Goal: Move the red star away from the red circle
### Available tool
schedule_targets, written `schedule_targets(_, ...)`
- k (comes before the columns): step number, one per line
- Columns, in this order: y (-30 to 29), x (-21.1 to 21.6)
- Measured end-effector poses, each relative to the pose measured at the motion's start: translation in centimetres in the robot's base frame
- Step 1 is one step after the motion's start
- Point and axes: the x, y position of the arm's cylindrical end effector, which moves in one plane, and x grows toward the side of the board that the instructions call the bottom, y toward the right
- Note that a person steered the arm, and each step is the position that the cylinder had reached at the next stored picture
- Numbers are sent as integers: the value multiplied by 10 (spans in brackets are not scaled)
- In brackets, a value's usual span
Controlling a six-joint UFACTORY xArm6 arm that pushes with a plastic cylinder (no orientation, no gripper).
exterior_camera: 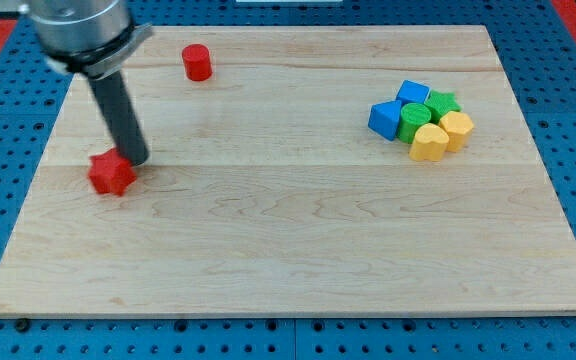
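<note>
Arm: comes in from the board's top-left corner; the metal body sits over that corner and the straight dark rod slants down toward the view's right and bottom.
My tip (135,160): rests on the board near the left edge, touching or just beside the upper right side of the red star; the exact contact cannot be made out.
Jaws: there are none on this rig, only the plain rod, so apart or together cannot be told.
Red star (112,174): lies flat near the left edge of the wooden board (288,250), roughly midway between the top and bottom edges.
Red circle (197,62): stands upright near the top edge, left of centre, well apart from the red star and to its upper right.
Cluster near the right edge, upper half: blocks packed together, touching.
Blue blocks: one (385,119) at the cluster's left, another (413,93) at its top.
Green blocks: a round one (415,115) in the middle, a green star (444,101) at the upper right.
Yellow blocks: one (428,143) at the bottom, another (456,130) at the right.
</note>
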Motion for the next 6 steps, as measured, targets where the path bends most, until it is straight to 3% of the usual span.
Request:
schedule_targets(1,-38,12)
schedule_targets(3,-58,10)
schedule_targets(6,-65,50)
